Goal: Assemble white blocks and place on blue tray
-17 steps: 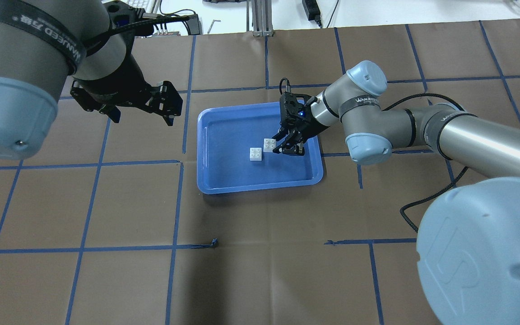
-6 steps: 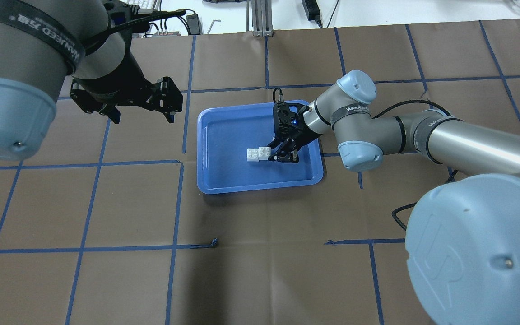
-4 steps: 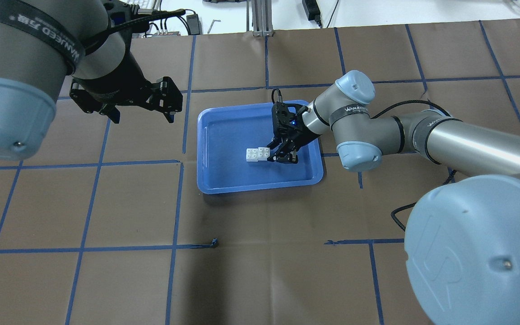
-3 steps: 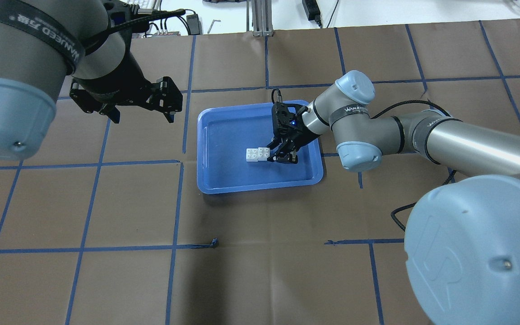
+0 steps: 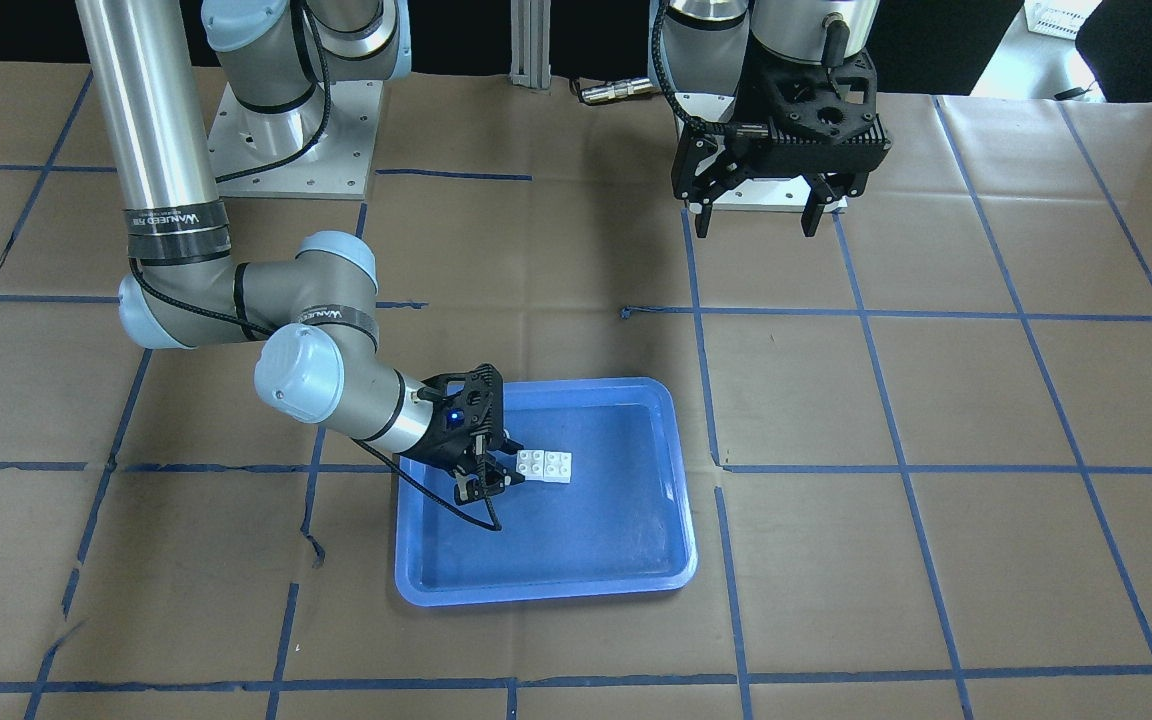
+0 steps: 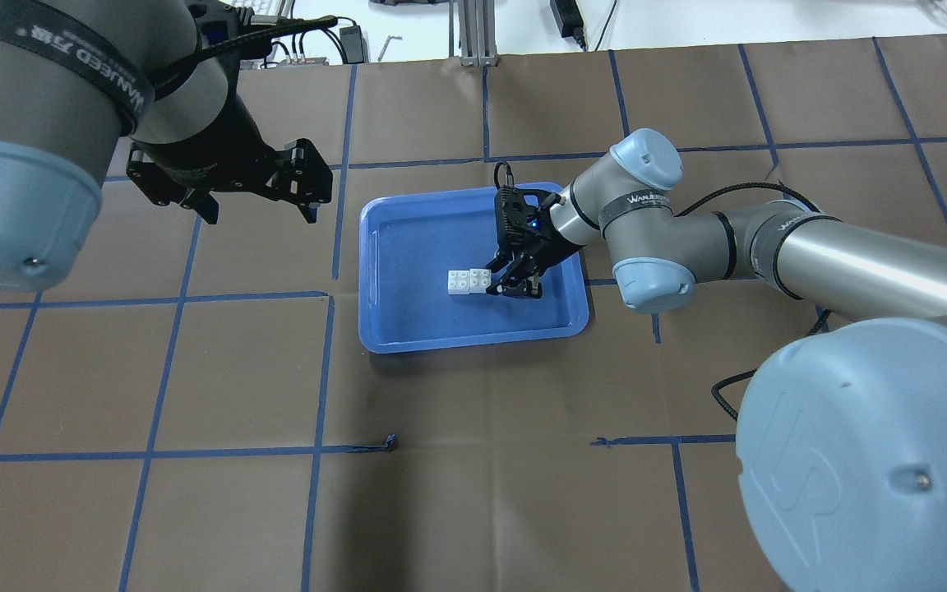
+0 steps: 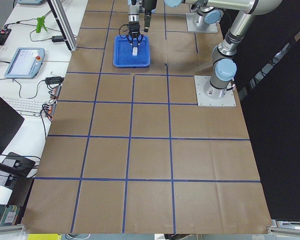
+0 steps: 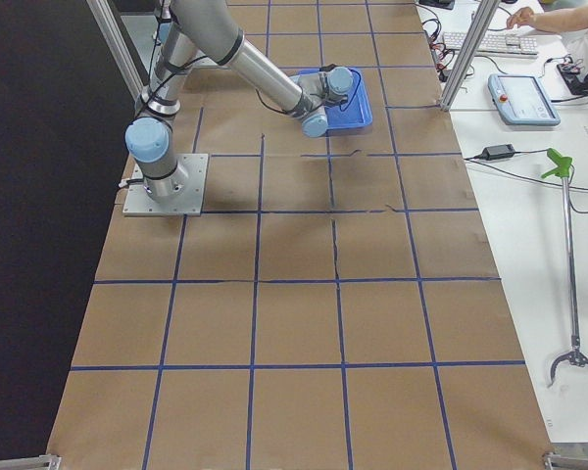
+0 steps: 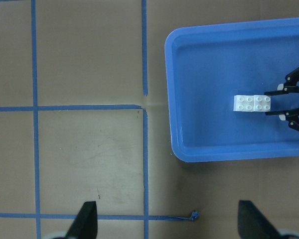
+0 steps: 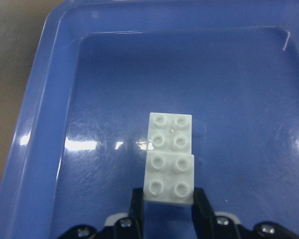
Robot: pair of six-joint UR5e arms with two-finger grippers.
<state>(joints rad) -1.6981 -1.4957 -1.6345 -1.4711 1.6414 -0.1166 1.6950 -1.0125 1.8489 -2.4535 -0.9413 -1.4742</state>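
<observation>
Two white blocks lie side by side, edge to edge, in the middle of the blue tray (image 6: 473, 339). My right gripper (image 6: 493, 281) is low inside the tray and shut on the right-hand white block (image 6: 480, 279). The other white block (image 6: 460, 282) is free beside it. In the right wrist view the held block (image 10: 169, 178) sits between my fingers (image 10: 136, 206), with the free block (image 10: 170, 130) just beyond it. My left gripper (image 6: 260, 215) is open and empty, hovering above the table to the left of the tray.
The tray (image 5: 546, 590) rests on brown paper with a blue tape grid (image 6: 321, 370). A monitor, a keyboard and cables lie on the white bench (image 7: 20, 75) beyond the far table edge. An operator (image 8: 583, 24) sits there.
Since 2.9 s ago my right gripper has carried its block left until it meets the other block. Over the last second nothing has visibly moved. The left arm has stayed put.
</observation>
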